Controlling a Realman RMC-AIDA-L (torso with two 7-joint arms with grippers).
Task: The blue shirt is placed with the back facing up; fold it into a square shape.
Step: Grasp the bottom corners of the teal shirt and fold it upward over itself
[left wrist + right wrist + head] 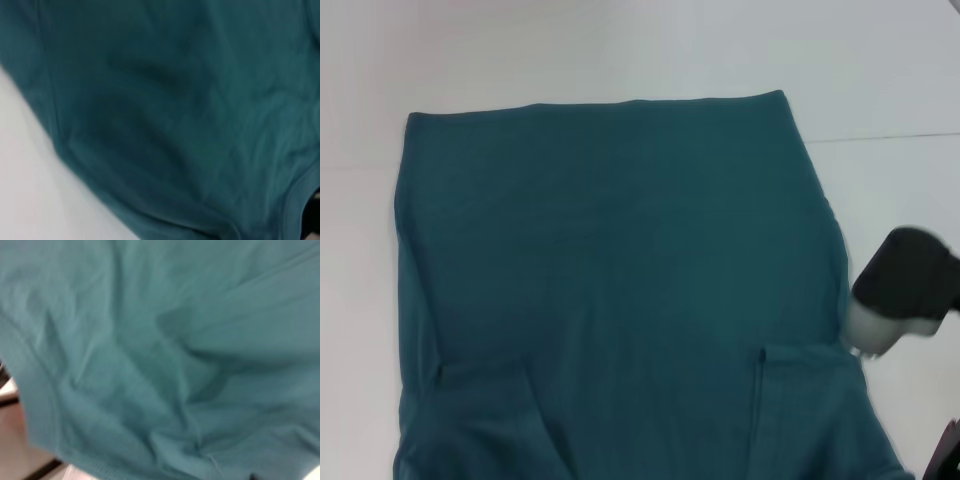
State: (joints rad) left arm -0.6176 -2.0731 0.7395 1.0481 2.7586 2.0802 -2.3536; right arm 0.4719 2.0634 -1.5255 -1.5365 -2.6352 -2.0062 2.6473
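Observation:
The blue shirt (pixel 610 260) lies spread on the white table (pixel 620 50), its near end held up by both my grippers. Its straight hem is at the far side and its sleeves (pixel 490 410) (pixel 810 400) are near the front edge of the head view. The collar is out of view. My right arm's black and white wrist (pixel 900 290) is at the shirt's right edge, beside the right sleeve; its fingers are hidden. The right wrist view is filled with wrinkled shirt fabric (pixel 175 355) with a hem along one side. The left wrist view shows shirt fabric (pixel 180 110) close up over the table. The left gripper does not show.
Bare white table (pixel 30 190) lies around the shirt at the far side, left and right. A thin seam line (pixel 890 136) crosses the table at the right. A dark object (pixel 945 455) shows at the near right corner.

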